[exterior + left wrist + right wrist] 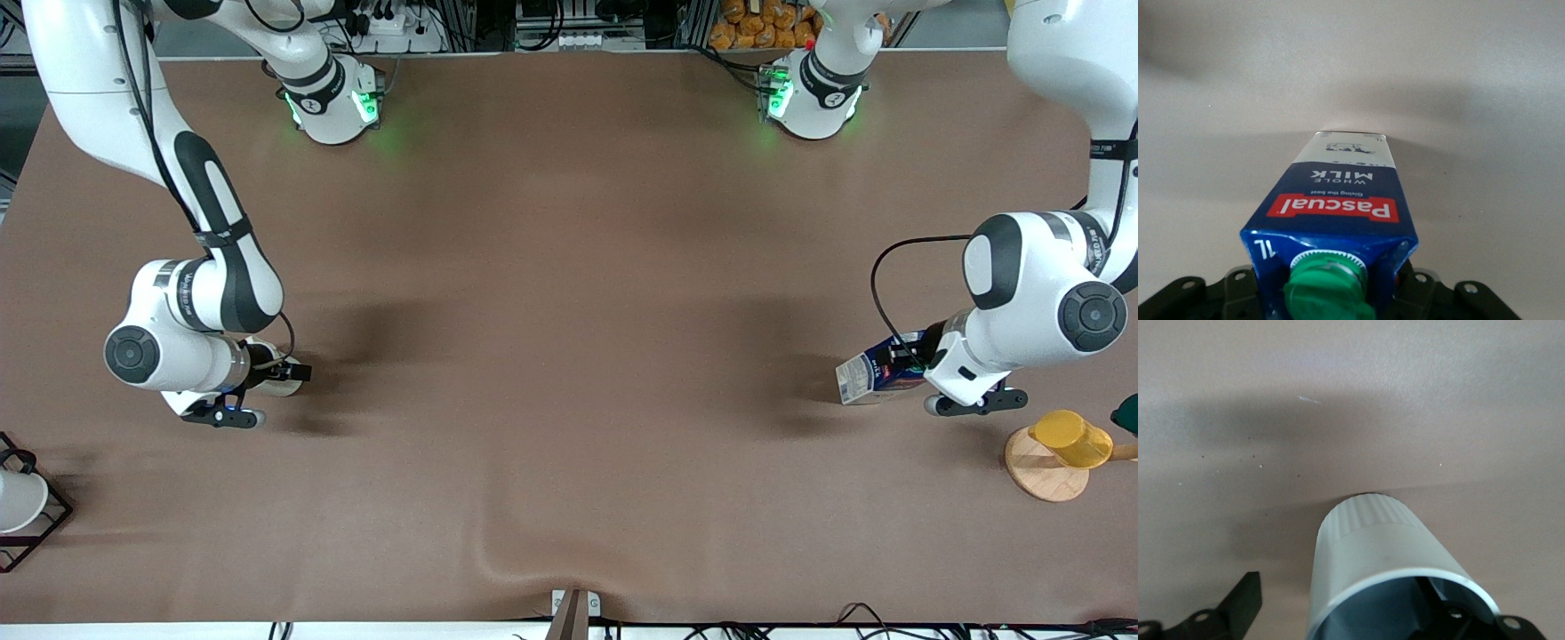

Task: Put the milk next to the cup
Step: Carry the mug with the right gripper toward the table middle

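Note:
The milk [867,375], a dark blue carton with a green cap, red label band and white panel, stands upright on the table toward the left arm's end. My left gripper [907,364] is shut on its top end. In the left wrist view the carton [1338,200] fills the space between the jaws of the left gripper [1328,293]. The off-white cup [283,386] is near the right arm's end, mostly hidden under my right gripper [276,369]. In the right wrist view the right gripper [1351,613] is open. One finger [1246,600] stands clear of the cup [1368,547]. The other reaches inside it.
A yellow cup [1071,437] sits on a round wooden stand [1042,471] near the left arm's end, with a dark green object [1127,413] beside it. A white bowl-shaped vessel in a black wire frame [18,502] is at the right arm's end. The brown cloth has a fold [524,569] near the front edge.

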{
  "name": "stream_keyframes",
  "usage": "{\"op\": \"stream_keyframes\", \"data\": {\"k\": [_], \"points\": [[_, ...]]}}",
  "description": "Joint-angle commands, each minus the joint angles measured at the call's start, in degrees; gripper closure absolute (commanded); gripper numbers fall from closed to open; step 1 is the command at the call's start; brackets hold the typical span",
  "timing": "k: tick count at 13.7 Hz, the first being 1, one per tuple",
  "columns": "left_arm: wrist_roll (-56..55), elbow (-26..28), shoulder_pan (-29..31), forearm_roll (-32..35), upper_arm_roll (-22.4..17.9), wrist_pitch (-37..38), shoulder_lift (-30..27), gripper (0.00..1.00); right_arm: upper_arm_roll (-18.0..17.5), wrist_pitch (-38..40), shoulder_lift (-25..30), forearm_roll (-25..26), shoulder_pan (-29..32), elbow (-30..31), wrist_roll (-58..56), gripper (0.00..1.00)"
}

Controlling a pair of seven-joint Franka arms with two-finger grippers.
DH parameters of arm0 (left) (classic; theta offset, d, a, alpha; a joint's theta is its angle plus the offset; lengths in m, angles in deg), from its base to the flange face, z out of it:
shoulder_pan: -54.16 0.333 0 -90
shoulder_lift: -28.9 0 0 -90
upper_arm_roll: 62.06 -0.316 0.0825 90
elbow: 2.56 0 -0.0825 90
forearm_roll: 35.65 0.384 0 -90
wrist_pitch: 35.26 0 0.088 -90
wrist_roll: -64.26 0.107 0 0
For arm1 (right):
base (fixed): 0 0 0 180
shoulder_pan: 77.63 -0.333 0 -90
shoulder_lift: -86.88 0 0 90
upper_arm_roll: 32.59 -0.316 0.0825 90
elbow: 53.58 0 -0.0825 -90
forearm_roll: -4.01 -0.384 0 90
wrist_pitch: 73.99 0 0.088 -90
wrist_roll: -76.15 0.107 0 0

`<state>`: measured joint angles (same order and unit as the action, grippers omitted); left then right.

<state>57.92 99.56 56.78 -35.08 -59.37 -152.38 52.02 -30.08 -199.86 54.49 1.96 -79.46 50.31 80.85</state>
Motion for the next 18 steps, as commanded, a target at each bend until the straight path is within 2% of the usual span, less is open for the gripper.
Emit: {"op": "stream_keyframes", "data": {"k": [1, 2, 3, 6, 8, 9, 10, 11, 18], "points": [[0.2, -0.3, -0.2, 1.2, -0.1, -0.6, -0.2, 0.3, -0.1, -1.0, -0.9, -0.2, -0.4, 0.1, 0.0, 0.73], [0.3, -0.4, -0.2, 1.2, -0.1, -0.5, -0.4, 0.32, -0.2, -1.0, -0.9, -0.2, -0.4, 0.1, 0.0, 0.86], [0.3, -0.5, -0.2, 1.3, -0.1, -0.5, -0.7, 0.34, -0.2, -1.0, -0.8, -0.2, -0.3, 0.1, 0.0, 0.92], [1.1, -0.6, -0.2, 2.4, -0.1, -0.4, -0.7, 0.39, -0.2, -1.0, -0.7, -0.2, -0.3, 0.0, 0.0, 0.97], [1.1, -0.7, -0.1, 2.4, 0.0, -0.4, -0.7, 0.46, -0.2, -1.0, -0.3, -0.2, -0.2, -0.1, 0.0, 1.0], [1.1, -0.6, -0.2, 2.4, 0.0, -0.4, -0.5, 0.53, -0.2, -1.0, -0.2, -0.2, -0.1, -0.2, 0.0, 1.0], [1.1, -0.7, -0.2, 2.4, 0.0, -0.4, -0.7, 0.67, -0.2, -0.9, 0.0, -0.2, 0.0, -0.3, 0.0, 1.0], [1.1, -0.7, -0.2, 2.4, 0.0, -0.4, -0.7, 0.74, -0.2, -0.7, 0.2, -0.3, 0.0, -0.4, 0.0, 1.0], [0.9, -4.5, 0.2, 2.4, 0.0, 1.3, -1.8, 0.71, 0.0, 1.4, 3.8, -0.2, 0.3, -3.4, -0.2, 1.0]]}}
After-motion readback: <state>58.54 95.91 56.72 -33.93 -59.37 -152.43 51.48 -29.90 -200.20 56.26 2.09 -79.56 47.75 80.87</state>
